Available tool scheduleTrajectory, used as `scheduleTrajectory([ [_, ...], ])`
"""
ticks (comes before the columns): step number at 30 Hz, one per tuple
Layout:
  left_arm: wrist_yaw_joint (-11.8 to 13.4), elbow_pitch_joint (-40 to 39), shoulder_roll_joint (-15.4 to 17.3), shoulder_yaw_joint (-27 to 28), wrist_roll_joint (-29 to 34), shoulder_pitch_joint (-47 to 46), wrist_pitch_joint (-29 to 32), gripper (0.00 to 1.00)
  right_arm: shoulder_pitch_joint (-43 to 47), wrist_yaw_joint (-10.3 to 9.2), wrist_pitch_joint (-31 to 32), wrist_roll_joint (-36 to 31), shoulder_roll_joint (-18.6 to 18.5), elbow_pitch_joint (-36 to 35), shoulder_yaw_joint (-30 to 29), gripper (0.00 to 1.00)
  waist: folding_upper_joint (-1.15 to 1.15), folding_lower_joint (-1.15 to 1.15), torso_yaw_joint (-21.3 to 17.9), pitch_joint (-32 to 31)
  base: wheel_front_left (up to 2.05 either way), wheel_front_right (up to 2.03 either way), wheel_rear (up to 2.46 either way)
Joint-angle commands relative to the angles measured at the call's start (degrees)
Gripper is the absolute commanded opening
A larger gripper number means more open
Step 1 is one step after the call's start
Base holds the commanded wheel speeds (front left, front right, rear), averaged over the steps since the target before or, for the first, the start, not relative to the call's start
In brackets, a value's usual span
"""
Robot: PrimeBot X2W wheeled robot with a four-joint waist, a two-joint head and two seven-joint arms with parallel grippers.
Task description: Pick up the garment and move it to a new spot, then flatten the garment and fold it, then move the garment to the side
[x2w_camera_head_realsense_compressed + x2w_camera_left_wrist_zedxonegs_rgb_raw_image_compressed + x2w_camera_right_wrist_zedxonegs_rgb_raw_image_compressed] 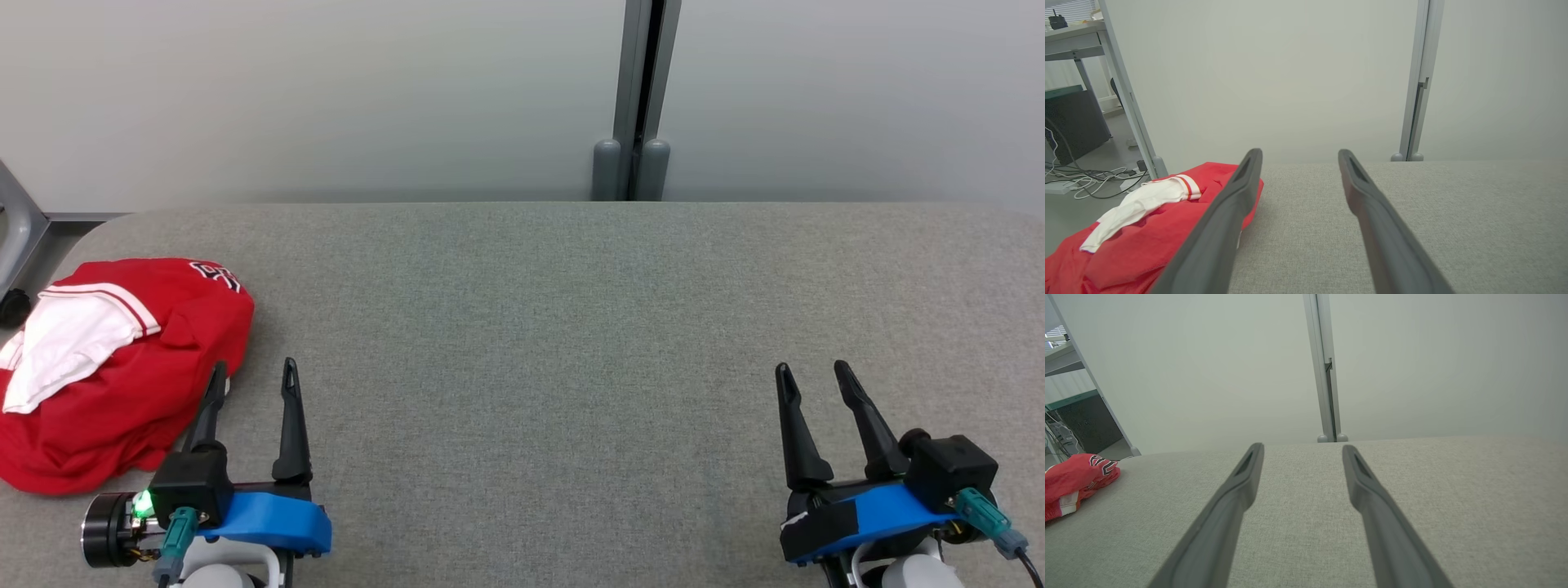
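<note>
The table (522,327) wears a grey woven cloth, matt and faintly rough. The garment (163,384) is soft red fabric with white ribbed trim. The left gripper (254,367) and right gripper (812,367) have matt dark plastic fingers (291,416) on smooth blue plastic mounts (269,523). The post (645,98) behind looks like satin grey metal.

Red garment (155,392), crumpled in a heap
Bunched at the left edge of the grey tabletop (522,310), not flattened, not folded; white sleeve (69,343) with red-striped cuff draped across the top, black-and-white lettering peeking out at the far edge, red folds spilling toward the near side
</note>
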Motion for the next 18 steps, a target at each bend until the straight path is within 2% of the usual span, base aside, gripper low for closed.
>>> scheduleTrajectory([
  [1, 0.2, 0.1, 0.2, 0.4, -0.1, -0.7, -0.3, 1.00, -0.2, 0.02, -0.2, -0.3, -0.4, 0.2, 0.0, 1.00, 0.00, 0.00, 0.0, 0.0, 0.00, 0.00, 0.00],
  [18, 0.2, 0.6, -0.1, 1.3, -1.0, -1.4, -0.3, 1.00, -0.6, 0.02, -0.2, 0.2, -0.4, 1.0, 0.1, 1.00, 0.00, 0.00, 0.3, 0.2, 0.00, 0.00, 0.00],
])
